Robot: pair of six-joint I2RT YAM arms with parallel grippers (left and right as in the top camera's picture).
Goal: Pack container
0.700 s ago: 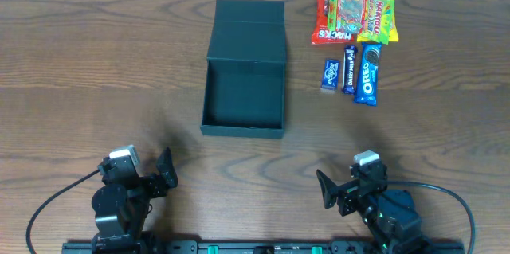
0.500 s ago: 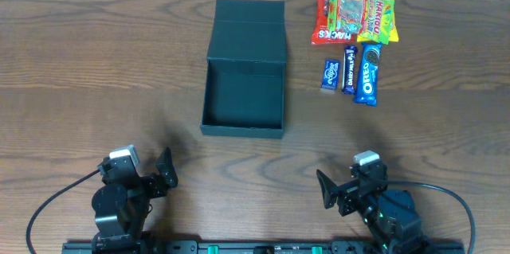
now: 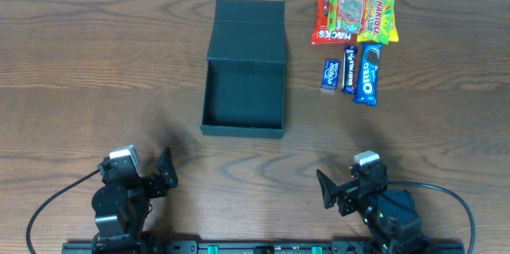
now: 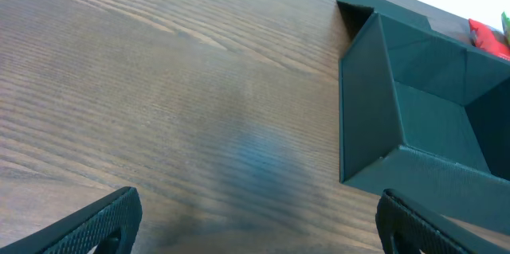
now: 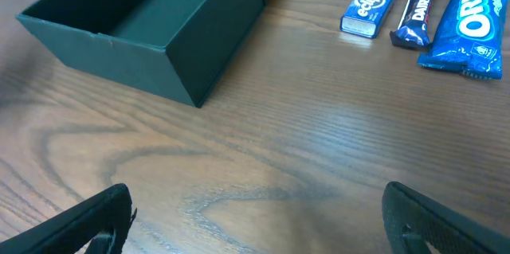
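The dark teal container (image 3: 243, 99) stands open and empty at the table's middle, its flap lid (image 3: 248, 31) laid back. It shows in the left wrist view (image 4: 422, 127) and the right wrist view (image 5: 151, 27). To its right lie snack packets: a red Hacks bag (image 3: 325, 19), a yellow-green candy bag (image 3: 376, 13), a small blue gum pack (image 3: 331, 74), a dark chocolate bar (image 3: 349, 68) and a blue Oreo pack (image 3: 368, 72). My left gripper (image 3: 163, 173) and right gripper (image 3: 328, 192) are open and empty near the front edge, far from everything.
The wood table (image 3: 96, 87) stretches bare to the left of the container. The gum pack (image 5: 369, 7), chocolate bar (image 5: 420, 3) and Oreo pack (image 5: 470, 27) show at the top right of the right wrist view.
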